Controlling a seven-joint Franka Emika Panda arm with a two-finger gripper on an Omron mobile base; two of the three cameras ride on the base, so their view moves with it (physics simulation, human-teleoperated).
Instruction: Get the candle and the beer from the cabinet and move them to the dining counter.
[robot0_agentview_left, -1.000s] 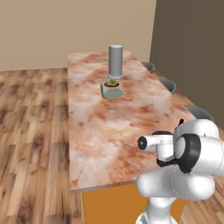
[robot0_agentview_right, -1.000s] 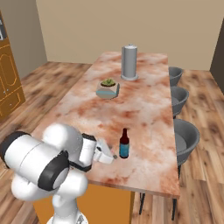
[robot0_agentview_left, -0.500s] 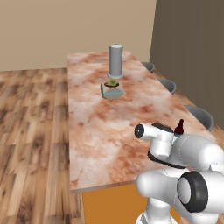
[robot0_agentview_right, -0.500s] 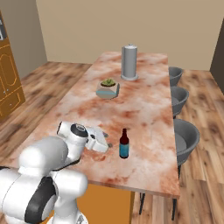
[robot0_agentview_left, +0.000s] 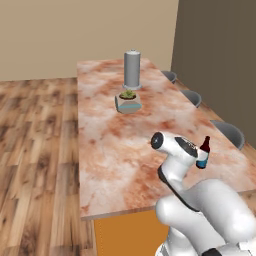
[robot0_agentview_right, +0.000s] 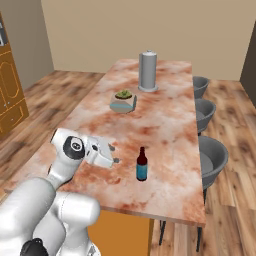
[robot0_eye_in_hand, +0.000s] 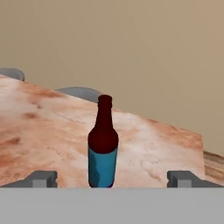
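Because the beer (robot0_agentview_right: 142, 165) stands upright on the dining counter (robot0_agentview_right: 170, 125), the gripper (robot0_agentview_right: 116, 155) sits spread wide beside it, grasping nothing.

My two base cameras look forward and down the dining counter (robot0_agentview_left: 105, 145) from behind the arm, sharing its top; my hand camera faces the beer (robot0_eye_in_hand: 103, 146) closely, level.

straight ahead of the gripper (robot0_agentview_right: 117, 161) stands the beer (robot0_agentview_right: 142, 164), upright, apart from the spread fingertips (robot0_eye_in_hand: 43, 179) — bare dining counter (robot0_agentview_right: 165, 125) on either side of it. farther up the top, well away, a small planter (robot0_agentview_right: 123, 102) and a tall grey cylinder (robot0_agentview_right: 147, 71) — open marble between.
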